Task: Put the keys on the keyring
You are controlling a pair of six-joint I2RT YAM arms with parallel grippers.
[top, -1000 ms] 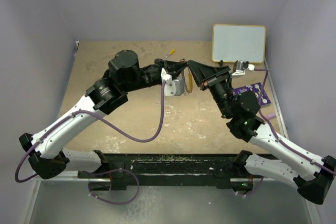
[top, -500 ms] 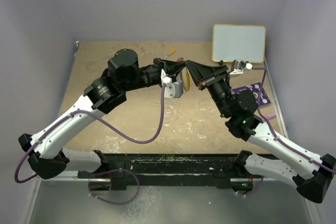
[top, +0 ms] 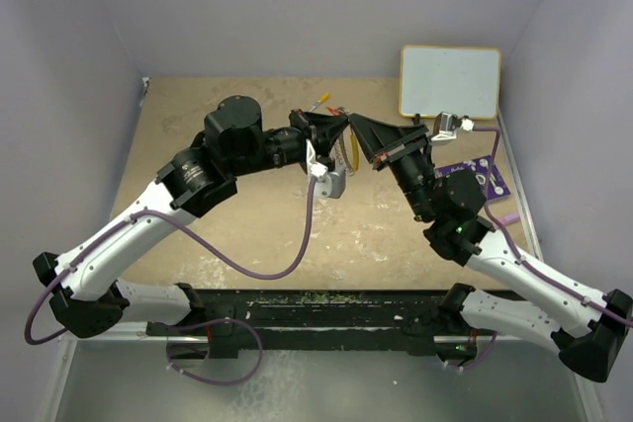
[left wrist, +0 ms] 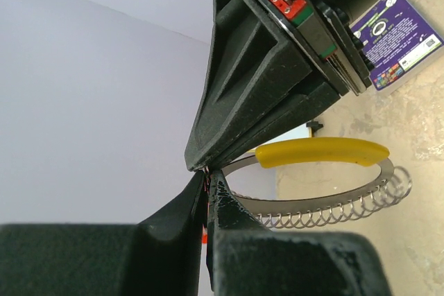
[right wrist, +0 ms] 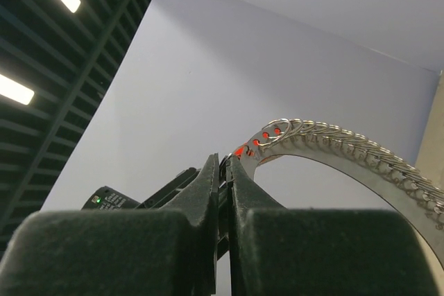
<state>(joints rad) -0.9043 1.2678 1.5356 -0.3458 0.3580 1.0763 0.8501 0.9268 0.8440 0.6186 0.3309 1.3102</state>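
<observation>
Two white-and-black arms, cabled in purple

The left arm (top: 129, 234) and right arm (top: 524, 279) have white shells on their lower links and round black joints above. A purple cable (top: 267, 262) loops along each (a green light (top: 460, 229) glows on the left one). The wedge-shaped fingers (left wrist: 173, 220) are rough black.

Keyring (top: 347, 152) off desk (top: 267, 234), between left fingers (top: 329, 129) and right fingers (top: 364, 131). Marker (top: 318, 102) behind left fingers. Whiteboard (top: 450, 81) at rear right corner; card (top: 492, 177) before it, right of right arm.
</observation>
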